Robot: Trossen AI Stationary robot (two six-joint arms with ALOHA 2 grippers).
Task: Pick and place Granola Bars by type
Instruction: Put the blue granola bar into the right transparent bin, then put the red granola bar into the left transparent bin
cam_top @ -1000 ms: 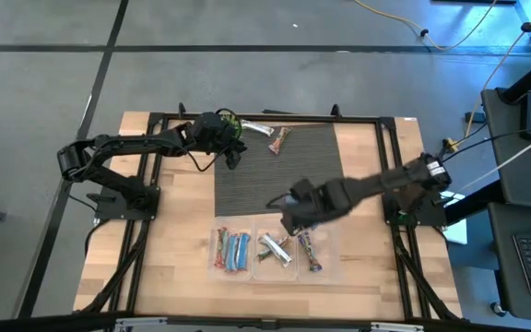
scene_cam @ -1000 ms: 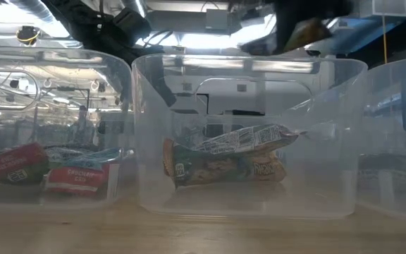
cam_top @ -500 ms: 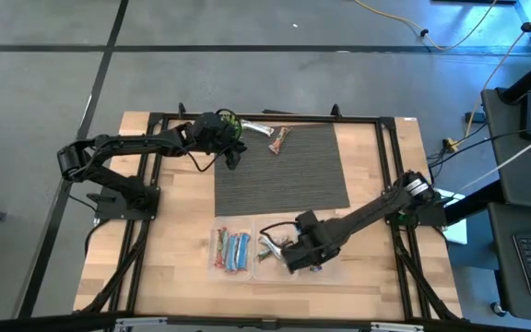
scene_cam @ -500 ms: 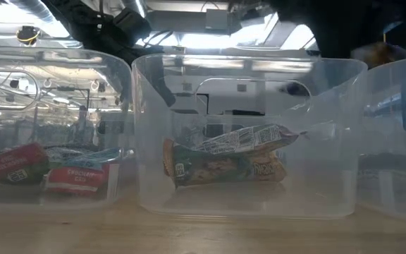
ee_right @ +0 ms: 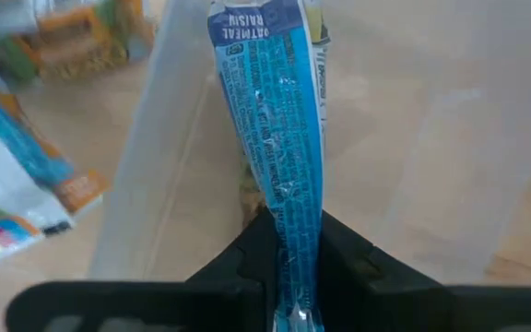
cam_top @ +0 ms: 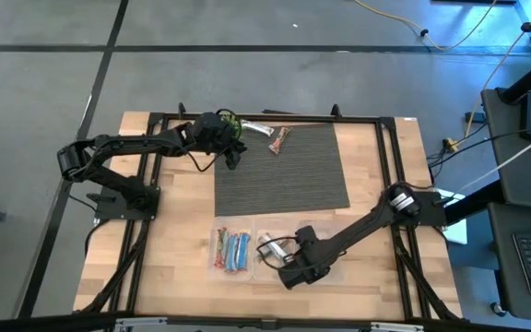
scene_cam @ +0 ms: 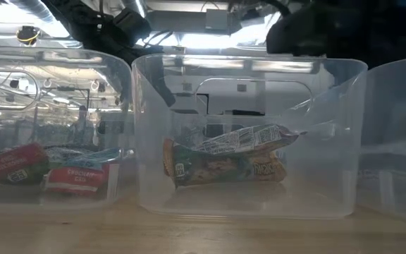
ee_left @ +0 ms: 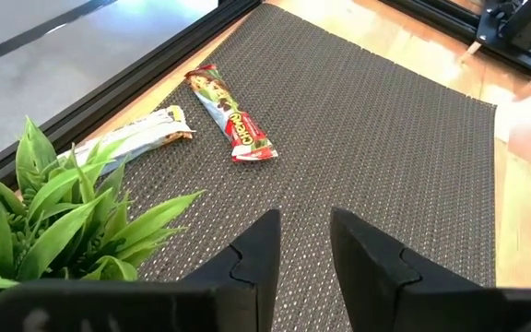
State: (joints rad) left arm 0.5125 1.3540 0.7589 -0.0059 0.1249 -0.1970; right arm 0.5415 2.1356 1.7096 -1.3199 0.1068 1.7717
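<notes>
High view: wood worktop [cam_top: 178, 231] w/ dark mat [cam_top: 284, 171], grey floor around, right tool [cam_top: 290, 273] over bins; left wrist view: left tool [ee_left: 300, 242] spread above mat nr two bars [ee_left: 231, 127]; right wrist view: right tool pinching blue bar [ee_right: 279, 138] inside clear bin [ee_right: 413, 157].

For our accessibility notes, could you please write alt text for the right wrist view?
The right gripper pinches a blue Oatmeal Raisin bar by one end, over a clear bin.
</notes>
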